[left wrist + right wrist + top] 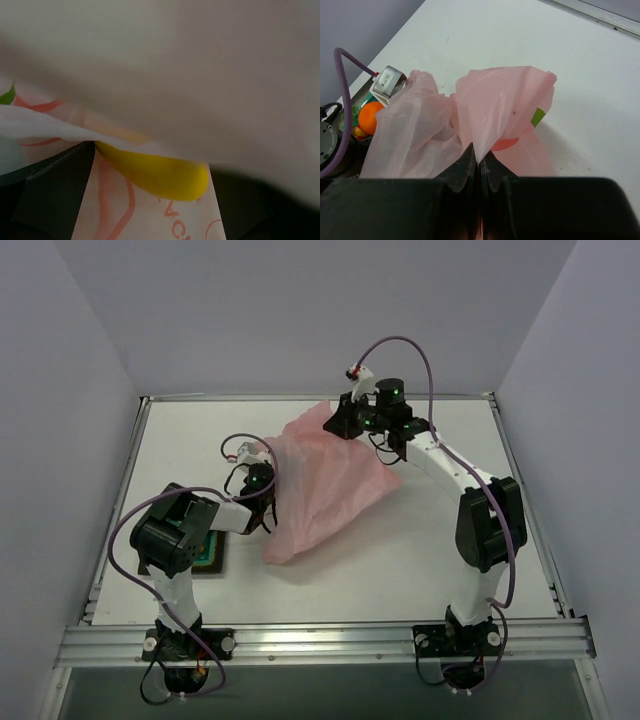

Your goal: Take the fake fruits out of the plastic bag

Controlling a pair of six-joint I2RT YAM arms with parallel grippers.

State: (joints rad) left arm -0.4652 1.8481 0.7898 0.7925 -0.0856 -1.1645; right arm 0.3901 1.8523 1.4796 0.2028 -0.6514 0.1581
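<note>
Plastic bag [325, 485] is draped across table centre. Its 12 o'clock corner is pinched by the right gripper [480, 156], jaws fully closed on the film. Left gripper [262, 508] is buried under the 9 o'clock edge. A yellow fruit [160, 175] is seen between its jaws; grip cannot be told. Orange fruit [370, 117] is noted in the tray [212, 558] at 8 o'clock.
</note>
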